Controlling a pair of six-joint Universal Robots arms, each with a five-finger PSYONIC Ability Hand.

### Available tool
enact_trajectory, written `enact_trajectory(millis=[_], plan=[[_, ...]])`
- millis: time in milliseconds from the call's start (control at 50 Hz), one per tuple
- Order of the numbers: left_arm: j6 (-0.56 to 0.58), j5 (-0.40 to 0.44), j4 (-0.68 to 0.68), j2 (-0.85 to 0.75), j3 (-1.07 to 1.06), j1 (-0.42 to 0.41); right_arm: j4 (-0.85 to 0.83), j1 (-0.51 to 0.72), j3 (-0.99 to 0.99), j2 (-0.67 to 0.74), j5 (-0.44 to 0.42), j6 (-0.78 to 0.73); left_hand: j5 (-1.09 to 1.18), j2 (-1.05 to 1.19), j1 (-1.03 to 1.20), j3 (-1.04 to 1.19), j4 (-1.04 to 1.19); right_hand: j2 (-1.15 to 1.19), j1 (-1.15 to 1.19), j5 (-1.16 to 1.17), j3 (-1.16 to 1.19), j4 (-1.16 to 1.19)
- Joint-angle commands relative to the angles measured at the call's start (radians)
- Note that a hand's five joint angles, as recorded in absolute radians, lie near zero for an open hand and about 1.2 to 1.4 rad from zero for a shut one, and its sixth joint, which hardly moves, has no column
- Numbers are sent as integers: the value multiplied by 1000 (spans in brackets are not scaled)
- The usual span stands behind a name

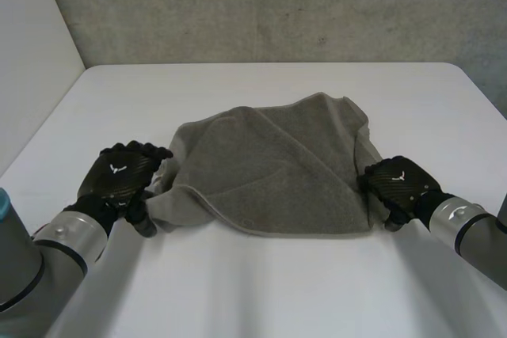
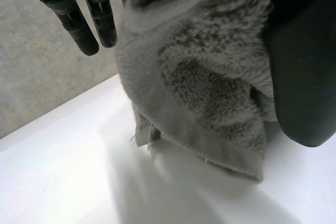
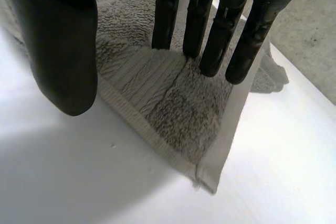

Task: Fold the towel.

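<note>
Overall: you had the grey towel lying on the white counter between your two hands, with one flap turned diagonally across its middle.
Left hand: it sat at the towel's near left corner, knuckles up, against the bunched cloth.
Left fingers: they were open around the towel. Your left wrist view showed a wad of that corner between the thumb and the inner fingers, while two outer fingers stood straight and free beside it. You could not tell whether the wad's lower edge touched the counter.
Right hand: it sat at the towel's near right corner, palm down.
Right fingers: they were straight and close together, with their tips resting on the corner, which lay flat on the counter. The thumb stood well apart from them, over the hemmed edge, so that hand was spread and gripped nothing.
Towel edges: the near edge ran across the counter from one hand to the other, and the far side was rumpled.
</note>
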Motion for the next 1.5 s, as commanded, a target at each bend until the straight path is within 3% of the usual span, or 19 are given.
enact_trajectory(millis=[20,140,260,320,360,640,680,720,740,780,840,1020,1120,1180,1220,1280,1400,1500], plan=[[0,-49,0,-52,44,-19,-75,3,-4,24,1,12,-185,-43,-59,-33,-51,112,108,107,112,112],[2,-64,0,-66,49,-23,-109,3,-9,32,8,31,-138,4,-12,14,-4,189,185,183,189,189],[-6,-66,-9,-53,41,-43,-155,3,-7,38,12,60,29,172,155,181,163,438,434,433,439,439],[-7,-64,-11,-43,29,-68,-158,-2,-7,37,12,83,53,195,179,205,187,743,739,737,743,743],[-10,-61,-11,-35,24,-82,-158,-2,-9,35,12,89,53,195,179,205,187,792,788,787,792,792],[0,-58,-11,-46,4,-112,-140,-11,19,-19,27,118,50,192,176,202,184,792,789,787,793,793],[2,-58,-11,-59,9,-112,-137,-11,20,-22,31,118,127,269,252,278,260,792,789,787,793,793],[0,-64,-9,-72,13,-108,-133,-13,23,-40,38,118,524,666,650,675,658,792,789,787,793,793],[0,-64,-9,-72,13,-108,-133,-13,23,-40,38,118,526,668,652,678,660,792,789,787,793,793],[-7,-64,-6,-66,18,-100,-130,-14,23,-74,44,118,926,1068,1052,1077,1060,792,789,787,793,793],[-9,-64,-5,-59,24,-99,-126,-19,23,-95,47,120,928,1070,1054,1079,1062,792,789,787,793,793],[0,-79,-22,163,98,-62,183,-51,-93,-342,34,155,928,1070,1054,1079,1062,792,789,787,793,793],[0,-76,-121,295,194,-40,567,-86,-396,-405,20,144,928,1070,1054,1079,1062,792,789,787,793,793],[-1,-73,-212,347,282,-39,660,-91,-481,-408,11,136,928,1070,1054,1079,1062,792,789,787,793,793],[-1,-72,-287,371,360,-42,817,-91,-633,-416,-23,80,928,1070,1054,1079,1062,792,789,787,793,793],[0,-70,-319,375,395,-45,918,-99,-734,-422,-43,11,928,1070,1054,1079,1062,792,789,787,793,793],[3,-70,-385,316,467,-33,948,-103,-754,-370,-48,-57,928,1070,1054,1079,1062,792,789,787,793,793],[16,-70,-384,141,472,-31,946,-50,-748,-247,-19,-129,928,1070,1054,1079,1062,792,789,787,793,793]])
